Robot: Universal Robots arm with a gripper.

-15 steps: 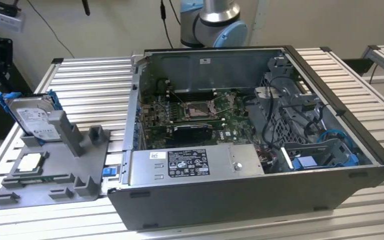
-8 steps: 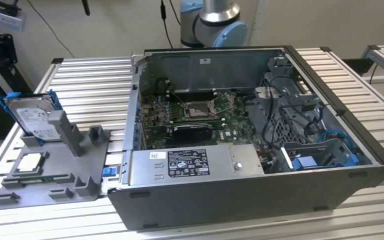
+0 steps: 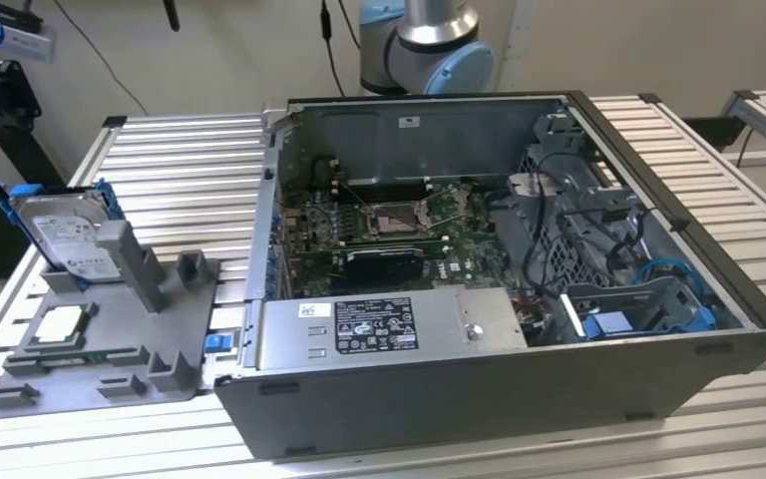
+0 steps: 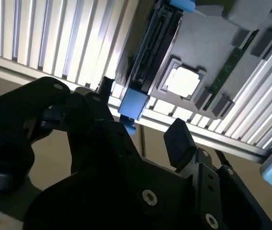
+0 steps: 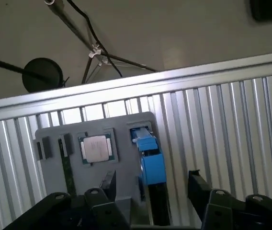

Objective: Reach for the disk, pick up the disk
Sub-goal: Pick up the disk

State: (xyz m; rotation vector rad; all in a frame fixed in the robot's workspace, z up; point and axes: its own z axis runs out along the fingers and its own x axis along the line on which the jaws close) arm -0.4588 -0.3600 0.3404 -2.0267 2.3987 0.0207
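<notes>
A slatted aluminium table (image 3: 184, 150) carries an open computer case (image 3: 490, 399) and, at the exterior view's left, a grey holder tray (image 3: 171, 319). We see the disk (image 3: 64, 235) standing on edge in a slot at the tray's far corner, its silver body and white label in view, clipped in its bright blue frame. A square processor chip (image 3: 61, 324) lies flat in the tray, nearer the camera. In the first wrist view the gripper (image 5: 151, 178) hangs over the disk with its black fingers (image 5: 196, 184) spread wide, one on each side of the blue frame and apart from it. Beyond the table's edge we see bare floor and a round-footed stand (image 5: 42, 74).
</notes>
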